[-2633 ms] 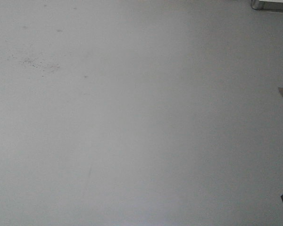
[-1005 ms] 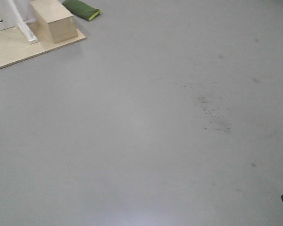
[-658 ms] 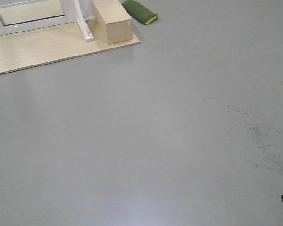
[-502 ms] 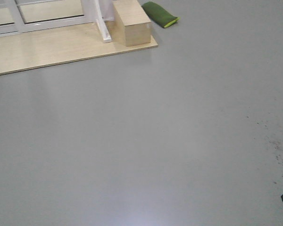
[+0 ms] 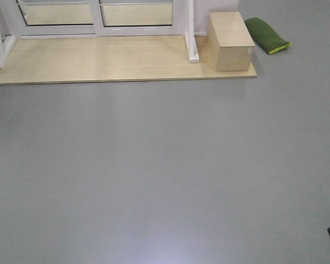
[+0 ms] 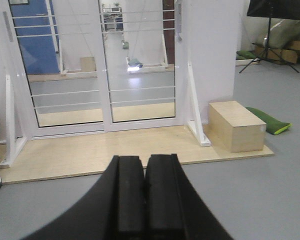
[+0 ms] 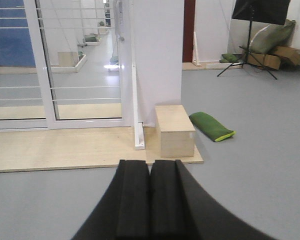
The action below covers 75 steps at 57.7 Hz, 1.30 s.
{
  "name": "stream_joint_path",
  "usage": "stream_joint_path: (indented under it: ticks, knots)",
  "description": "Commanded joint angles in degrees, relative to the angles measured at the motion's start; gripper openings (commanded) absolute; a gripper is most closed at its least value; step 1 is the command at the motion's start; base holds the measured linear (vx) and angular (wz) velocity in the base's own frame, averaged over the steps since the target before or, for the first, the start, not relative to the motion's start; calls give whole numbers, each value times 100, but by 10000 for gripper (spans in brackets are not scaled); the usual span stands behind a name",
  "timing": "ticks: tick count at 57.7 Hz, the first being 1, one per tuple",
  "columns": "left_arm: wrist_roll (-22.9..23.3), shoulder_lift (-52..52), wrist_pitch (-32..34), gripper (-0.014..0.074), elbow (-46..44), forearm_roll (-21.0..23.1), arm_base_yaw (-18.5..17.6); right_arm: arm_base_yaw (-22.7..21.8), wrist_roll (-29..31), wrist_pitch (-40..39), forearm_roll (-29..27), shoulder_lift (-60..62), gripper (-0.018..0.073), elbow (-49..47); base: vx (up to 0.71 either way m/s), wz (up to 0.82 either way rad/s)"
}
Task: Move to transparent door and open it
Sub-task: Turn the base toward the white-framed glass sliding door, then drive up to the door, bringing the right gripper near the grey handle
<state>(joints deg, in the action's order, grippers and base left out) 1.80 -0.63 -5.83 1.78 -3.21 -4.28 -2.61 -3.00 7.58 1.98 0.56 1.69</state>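
My left gripper (image 6: 144, 185) and right gripper (image 7: 150, 195) are clenched, empty. Well ahead, the transparent door (image 6: 140, 65) looks heavy, stiff and fragile; I'd take its grey handle (image 6: 179, 22), not the glass.

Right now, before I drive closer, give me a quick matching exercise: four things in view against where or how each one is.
1 box
2 green bag
3 wooden platform
4 left end effector

a shut
b lying right of the box
c under the door frame
d on the platform's right end

Pairs: 1-d, 2-b, 3-c, 4-a
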Motion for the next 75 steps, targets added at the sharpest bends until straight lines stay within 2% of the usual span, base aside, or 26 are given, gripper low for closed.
stream_joint_path:
  ticks: [1, 26, 75]
  knots:
    - [2, -83, 478, -6, 87, 51, -30, -22, 46, -486, 32, 89, -6, 25, 38, 36]
    - [2, -83, 478, -6, 87, 51, -30, -22, 46, -486, 32, 89, -6, 25, 41, 21]
    - [2, -83, 478, -6, 87, 51, -30, -22, 46, -486, 32, 89, -6, 25, 47, 0]
